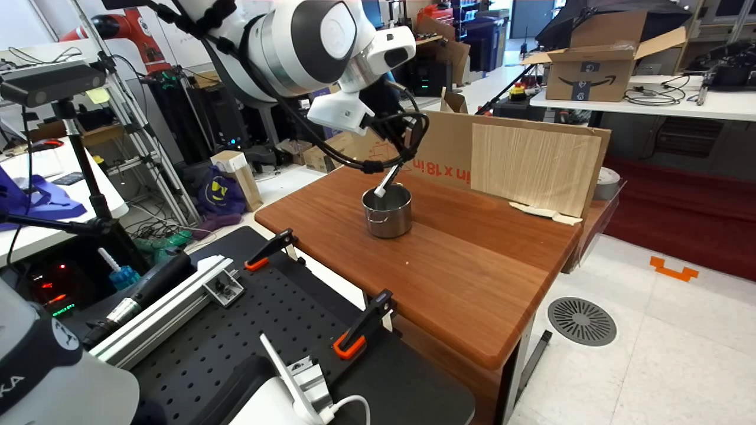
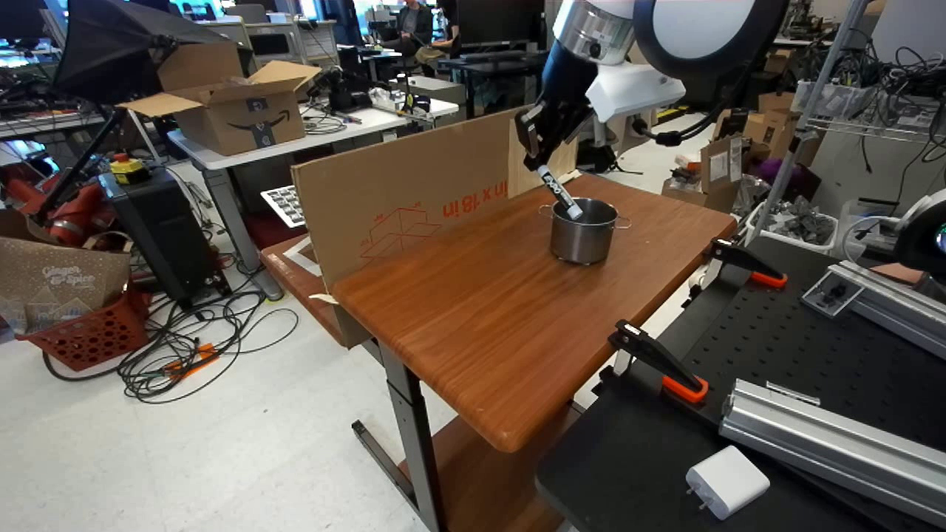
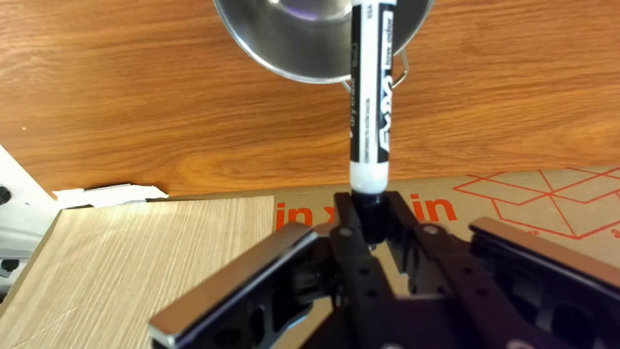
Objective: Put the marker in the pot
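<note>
The claw [image 3: 372, 213] was found narrowed on the marker [image 3: 370, 97], gripping it by one dark end. The marker sloped downward, its lower white end at the mouth of the pot [image 2: 582, 235] in both exterior views; its depth below the rim, if any, could not be determined. The pot, metal with wire loop handles, stood upright on the wooden bench [image 2: 473, 310]. A cardboard panel [image 2: 399, 192] lined one long edge; two clamps [image 2: 660, 357] and a black perforated board [image 1: 277, 295] lay along the opposite edge.
</note>
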